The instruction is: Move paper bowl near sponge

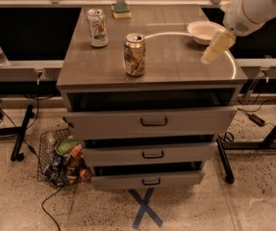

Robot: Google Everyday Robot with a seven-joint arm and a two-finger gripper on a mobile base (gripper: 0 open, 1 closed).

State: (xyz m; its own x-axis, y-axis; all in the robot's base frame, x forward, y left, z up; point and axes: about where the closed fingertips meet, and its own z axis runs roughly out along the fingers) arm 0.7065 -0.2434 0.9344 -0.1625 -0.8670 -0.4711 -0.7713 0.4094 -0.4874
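The off-white paper bowl [206, 31] sits on the cabinet top near its far right corner. The sponge [121, 10], green on top and yellow below, lies at the far edge of the top, left of centre. My gripper [214, 47] hangs from the white arm at the upper right. It is just in front of the bowl and a little to its right, above the tabletop, and holds nothing that I can see.
A green-and-white can [97, 28] stands at the far left and a brown can [134, 54] near the middle of the grey cabinet top [176, 71]. Three drawers [152, 121] stand pulled out below. A wire basket of trash [60, 158] sits on the floor at the left.
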